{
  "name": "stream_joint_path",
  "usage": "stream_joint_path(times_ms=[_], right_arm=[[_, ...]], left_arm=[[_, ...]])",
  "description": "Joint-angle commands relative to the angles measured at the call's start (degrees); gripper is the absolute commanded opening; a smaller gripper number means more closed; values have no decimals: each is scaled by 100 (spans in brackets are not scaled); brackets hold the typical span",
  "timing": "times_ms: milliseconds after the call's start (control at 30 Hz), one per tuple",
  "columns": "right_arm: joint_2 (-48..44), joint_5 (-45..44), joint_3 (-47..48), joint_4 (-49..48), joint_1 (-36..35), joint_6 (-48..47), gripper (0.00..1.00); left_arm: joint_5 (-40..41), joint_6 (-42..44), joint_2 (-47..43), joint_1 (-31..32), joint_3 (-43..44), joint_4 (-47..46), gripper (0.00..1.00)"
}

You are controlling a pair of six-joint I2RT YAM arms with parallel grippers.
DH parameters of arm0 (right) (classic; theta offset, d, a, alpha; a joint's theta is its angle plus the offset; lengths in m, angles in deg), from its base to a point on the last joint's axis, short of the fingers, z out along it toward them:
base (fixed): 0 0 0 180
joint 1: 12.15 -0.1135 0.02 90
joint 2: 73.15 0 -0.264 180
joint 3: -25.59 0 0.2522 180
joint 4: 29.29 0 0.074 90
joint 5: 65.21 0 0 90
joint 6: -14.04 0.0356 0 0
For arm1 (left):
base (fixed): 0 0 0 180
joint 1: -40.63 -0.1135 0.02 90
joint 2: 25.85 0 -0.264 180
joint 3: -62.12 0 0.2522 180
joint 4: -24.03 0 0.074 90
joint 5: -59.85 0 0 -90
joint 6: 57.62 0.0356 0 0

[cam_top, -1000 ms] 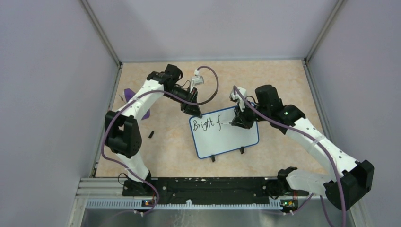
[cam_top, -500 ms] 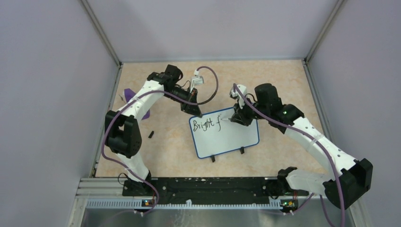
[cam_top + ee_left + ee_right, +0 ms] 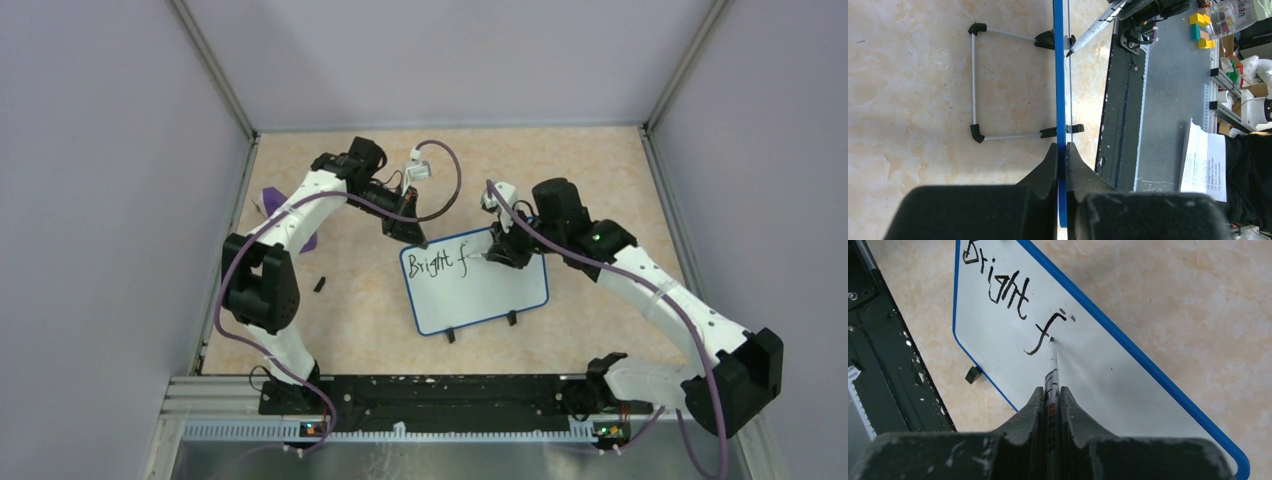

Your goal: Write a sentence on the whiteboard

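The whiteboard (image 3: 480, 295), white with a thin blue frame, stands tilted on two black feet at the table's middle. The sentence (image 3: 432, 265) on it reads "Bright f" in black along the top left. My left gripper (image 3: 412, 236) is shut on the whiteboard's top left corner; in the left wrist view its jaws (image 3: 1062, 147) pinch the blue edge (image 3: 1060, 75). My right gripper (image 3: 1050, 390) is shut on a black marker (image 3: 1052, 371). The marker's tip touches the whiteboard (image 3: 1108, 385) at the "f" of the sentence (image 3: 1008, 290).
A purple wedge (image 3: 272, 198) lies behind the left arm near the left wall. A small black cap-like piece (image 3: 320, 284) lies on the table left of the board. A wire stand (image 3: 973, 85) props the board from behind. A black rail (image 3: 430, 390) lines the near edge.
My right gripper and the marker have shifted slightly left and away, staying at the "f". The left arm has not visibly moved.
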Motion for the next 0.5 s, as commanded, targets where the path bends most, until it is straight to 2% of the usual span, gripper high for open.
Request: stream_joint_path(times_ms=[0,467], right_arm=[[54,-129,18,-228,-63,-38,0],[-32,-569,-60,-219,-54,18,0]], left_arm=[[-50,38,-241,25,-96,-125,0],[-38,37,-226,25,-114,-148,0]])
